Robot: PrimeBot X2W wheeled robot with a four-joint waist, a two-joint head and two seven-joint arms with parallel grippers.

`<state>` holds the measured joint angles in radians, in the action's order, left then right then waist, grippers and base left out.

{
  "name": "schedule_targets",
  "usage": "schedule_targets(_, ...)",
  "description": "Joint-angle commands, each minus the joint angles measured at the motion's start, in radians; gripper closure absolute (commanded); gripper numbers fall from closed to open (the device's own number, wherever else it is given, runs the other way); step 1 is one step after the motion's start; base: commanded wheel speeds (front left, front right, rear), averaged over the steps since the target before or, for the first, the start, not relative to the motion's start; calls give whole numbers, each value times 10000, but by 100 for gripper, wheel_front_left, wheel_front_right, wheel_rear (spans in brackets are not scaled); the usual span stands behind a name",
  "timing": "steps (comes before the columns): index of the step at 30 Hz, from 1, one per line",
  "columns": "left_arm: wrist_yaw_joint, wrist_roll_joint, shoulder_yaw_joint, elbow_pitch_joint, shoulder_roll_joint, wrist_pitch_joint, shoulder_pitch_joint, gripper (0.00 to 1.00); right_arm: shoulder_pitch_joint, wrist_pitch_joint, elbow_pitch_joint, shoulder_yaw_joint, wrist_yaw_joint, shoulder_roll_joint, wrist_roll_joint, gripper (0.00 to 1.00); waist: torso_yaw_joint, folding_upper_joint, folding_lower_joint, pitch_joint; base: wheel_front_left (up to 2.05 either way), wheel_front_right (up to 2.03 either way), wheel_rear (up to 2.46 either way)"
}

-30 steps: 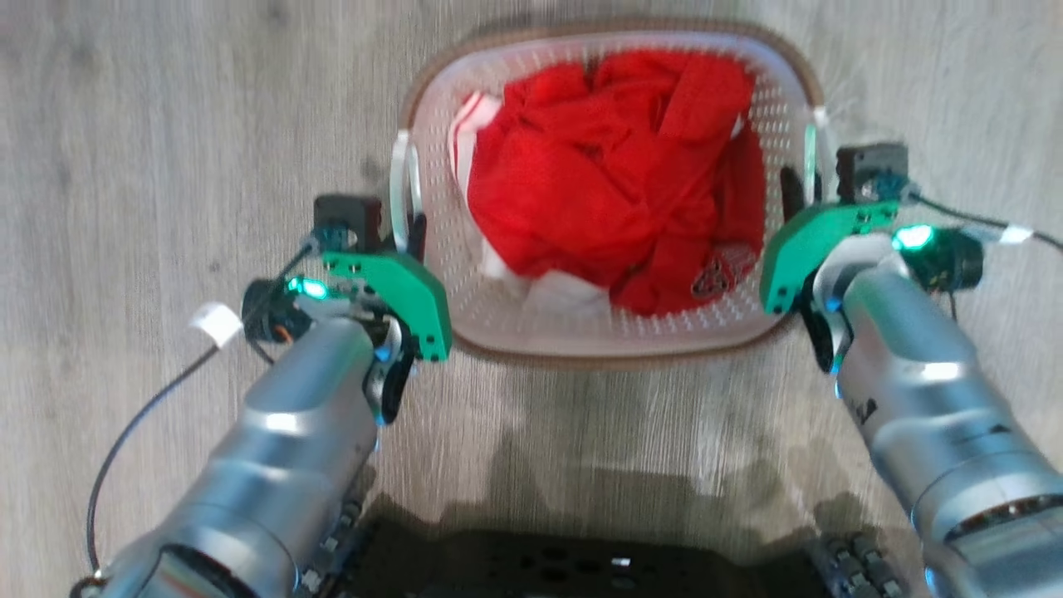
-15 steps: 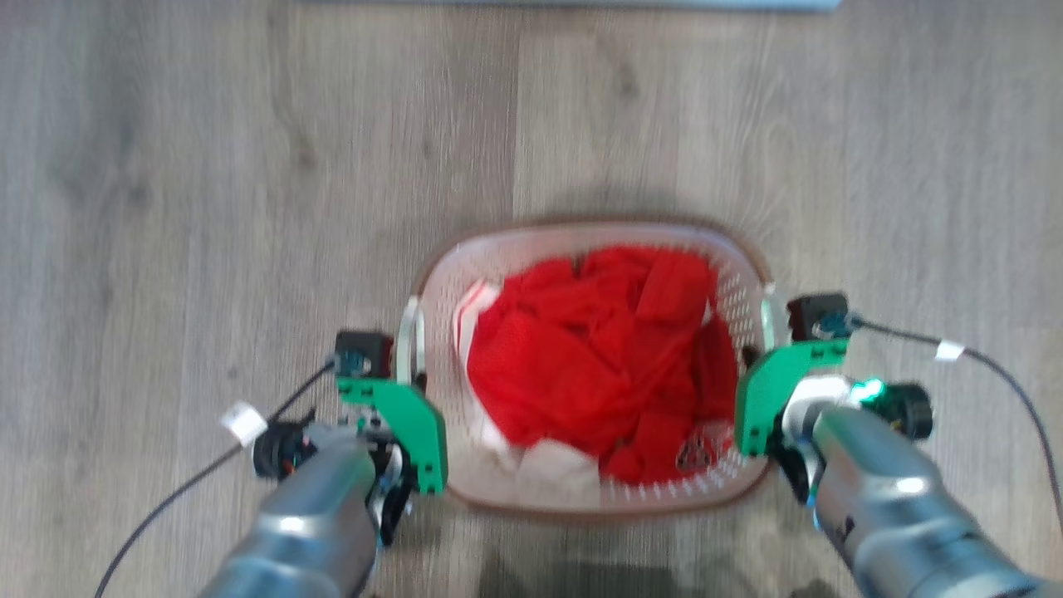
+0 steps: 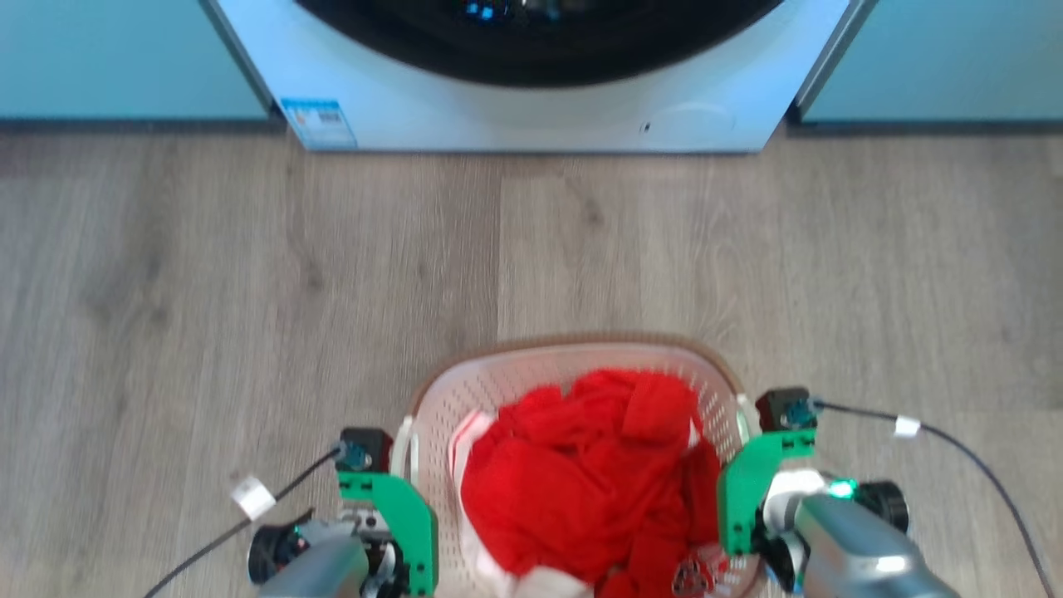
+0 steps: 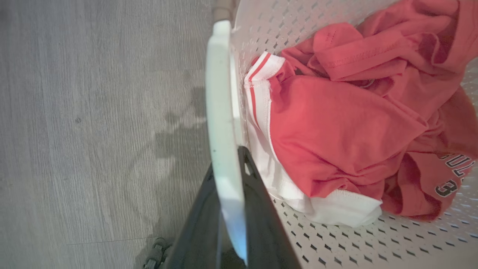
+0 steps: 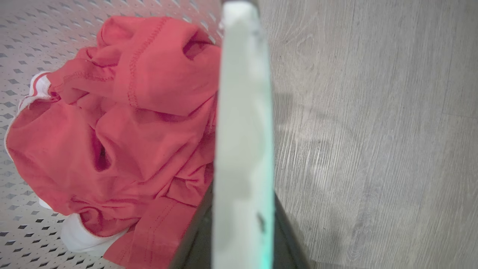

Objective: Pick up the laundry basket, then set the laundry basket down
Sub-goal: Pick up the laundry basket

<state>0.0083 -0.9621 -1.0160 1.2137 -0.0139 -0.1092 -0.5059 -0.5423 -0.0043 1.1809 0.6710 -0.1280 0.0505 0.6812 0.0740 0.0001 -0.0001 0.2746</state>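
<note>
The laundry basket (image 3: 573, 347), white and perforated with a brown rim, sits at the bottom middle of the head view with red and white clothes (image 3: 581, 482) inside. My left gripper (image 3: 404, 465) is at its left side and my right gripper (image 3: 745, 440) at its right side. In the left wrist view the white left handle (image 4: 220, 112) runs between my dark fingers (image 4: 257, 201), which are shut on it. The right wrist view shows the right handle (image 5: 242, 112) clamped the same way between the fingers (image 5: 287, 231). Whether the basket's bottom touches the floor I cannot tell.
A white washing machine (image 3: 531, 116) with a dark round door stands at the top of the head view, teal cabinet fronts (image 3: 124, 58) on both sides. Wood-look floor (image 3: 249, 274) lies between it and the basket. Cables (image 3: 980, 465) trail from both wrists.
The head view has swung up: the basket now lies lower and smaller in the picture and the washing machine has come into view. Both grippers keep their hold on the handles.
</note>
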Motion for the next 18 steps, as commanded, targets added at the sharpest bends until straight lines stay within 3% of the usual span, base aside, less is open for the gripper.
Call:
schedule_targets(1, 1, -46, 99, 46, -363, 1, -153, 100, 378, 103, -58, 398, -27, -3, 64, 100, -108, -1, 1, -460, 0, 0, 0)
schedule_targets(18, -159, -41, -500, 391, -363, 679, -376, 100, 609, 413, 89, 1615, -27, -3, 1153, 100, -214, -1, 1, -1547, 0, 0, 0)
